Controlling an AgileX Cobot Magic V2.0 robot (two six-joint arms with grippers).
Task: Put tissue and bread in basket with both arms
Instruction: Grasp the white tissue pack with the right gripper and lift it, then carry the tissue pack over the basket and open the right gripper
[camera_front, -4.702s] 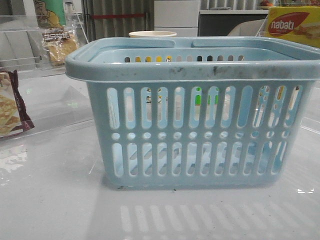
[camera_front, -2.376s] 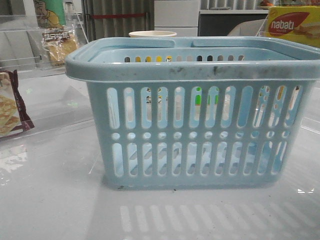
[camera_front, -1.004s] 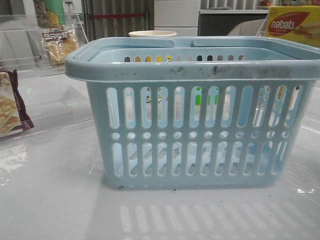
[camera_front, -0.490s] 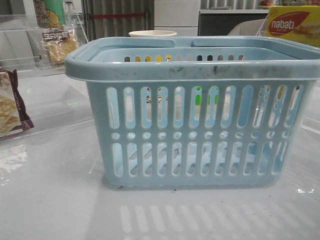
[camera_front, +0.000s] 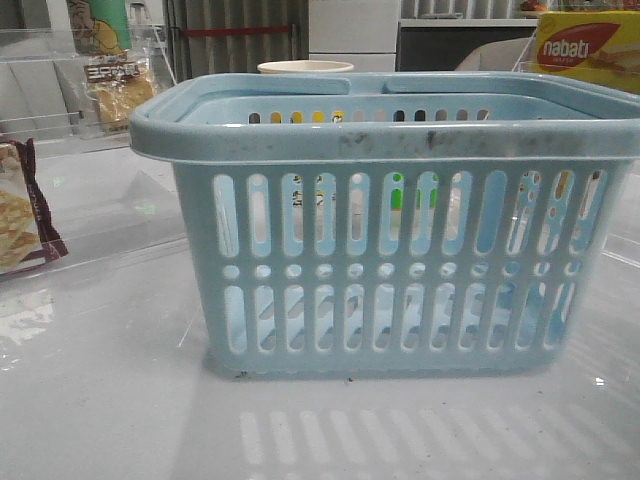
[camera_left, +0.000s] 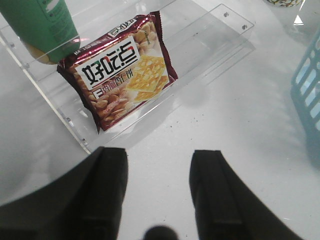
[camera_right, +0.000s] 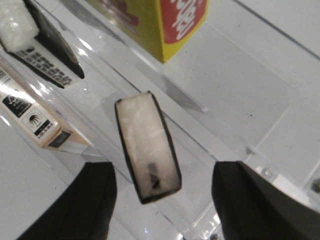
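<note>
The light blue basket stands in the middle of the front view, and its wall shows at the edge of the left wrist view. The bread, a clear packet of golden-brown pieces, stands far back on the left. The tissue, a small black-edged packet showing a pale face, stands on a clear shelf. My right gripper is open, with the tissue just beyond its fingertips and in line with the gap. My left gripper is open and empty over bare table. Neither gripper shows in the front view.
A maroon-edged cracker packet and a green bottle rest on a clear acrylic tray ahead of my left gripper. A yellow box, another black packet and a pale box crowd the tissue.
</note>
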